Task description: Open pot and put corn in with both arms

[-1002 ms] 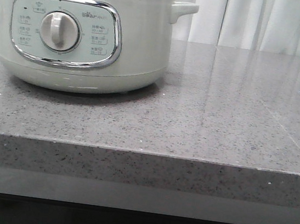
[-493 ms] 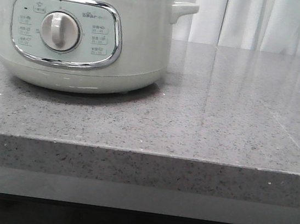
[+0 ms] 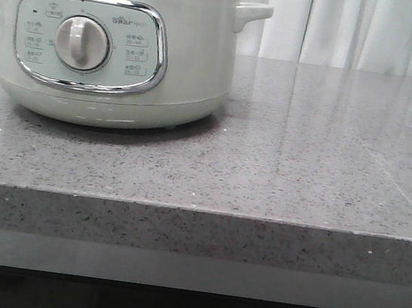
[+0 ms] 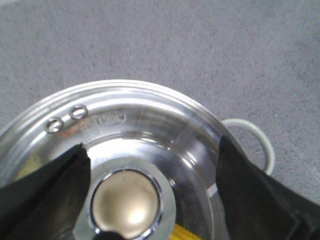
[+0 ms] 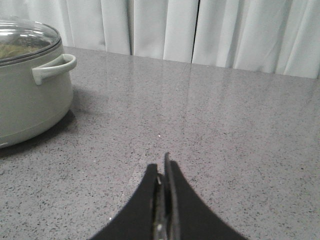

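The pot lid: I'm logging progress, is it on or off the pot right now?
On. The glass lid sits inside the pot rim, its knob between the left gripper's open fingers.

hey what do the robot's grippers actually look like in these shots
Only fingers show, in the wrist views. The left gripper has two broad matte black fingers, wedge-shaped with slightly ragged edges. The right gripper has black fingers tapering to thin flat tips, with a greyish inner strip between them. No cables, markings or arm links are visible; the front view shows no arm.
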`<state>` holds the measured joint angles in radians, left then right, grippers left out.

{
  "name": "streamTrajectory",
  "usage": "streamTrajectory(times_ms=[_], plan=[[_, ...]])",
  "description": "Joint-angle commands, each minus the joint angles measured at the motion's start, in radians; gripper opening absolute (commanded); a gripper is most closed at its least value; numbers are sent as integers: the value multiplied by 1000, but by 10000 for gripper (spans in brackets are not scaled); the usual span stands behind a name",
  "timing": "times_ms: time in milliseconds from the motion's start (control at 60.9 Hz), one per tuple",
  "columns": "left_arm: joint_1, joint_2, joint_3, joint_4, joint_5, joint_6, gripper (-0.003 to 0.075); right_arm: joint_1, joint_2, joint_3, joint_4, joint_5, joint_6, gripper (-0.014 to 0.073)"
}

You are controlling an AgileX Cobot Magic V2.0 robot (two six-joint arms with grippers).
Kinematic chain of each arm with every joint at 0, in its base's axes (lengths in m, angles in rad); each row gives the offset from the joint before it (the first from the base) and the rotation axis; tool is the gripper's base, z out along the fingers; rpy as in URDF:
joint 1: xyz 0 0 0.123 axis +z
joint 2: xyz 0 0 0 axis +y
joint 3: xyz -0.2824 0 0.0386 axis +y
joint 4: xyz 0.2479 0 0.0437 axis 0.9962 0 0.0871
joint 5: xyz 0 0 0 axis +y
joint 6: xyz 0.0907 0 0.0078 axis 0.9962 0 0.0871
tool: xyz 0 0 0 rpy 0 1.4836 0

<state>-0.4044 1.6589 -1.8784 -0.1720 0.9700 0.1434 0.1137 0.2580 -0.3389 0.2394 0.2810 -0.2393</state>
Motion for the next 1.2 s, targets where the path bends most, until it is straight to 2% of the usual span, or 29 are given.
streamTrajectory(times_ms=[0,115,263,329,493,937,1183], plan=[[-9,-107,-41,11,-54,-3,477,0,8,-25,2,-86,-4,-68],[-9,-177,-28,18,-46,14,316,0,8,-25,2,-87,-4,-68],[-9,-278,60,20,-61,38,54,0,8,-25,2,-88,-4,-68],[-9,-334,130,20,-102,43,-18,0,8,-25,2,-88,-4,-68],[-9,-505,337,20,-239,59,-18,0,8,-25,2,-88,-4,-68],[-9,-1079,1038,18,-659,59,-18,0,8,-25,3,-89,-4,-68],[-9,-1347,1330,9,-686,59,-18,0,8,-25,3,-89,-4,-68]])
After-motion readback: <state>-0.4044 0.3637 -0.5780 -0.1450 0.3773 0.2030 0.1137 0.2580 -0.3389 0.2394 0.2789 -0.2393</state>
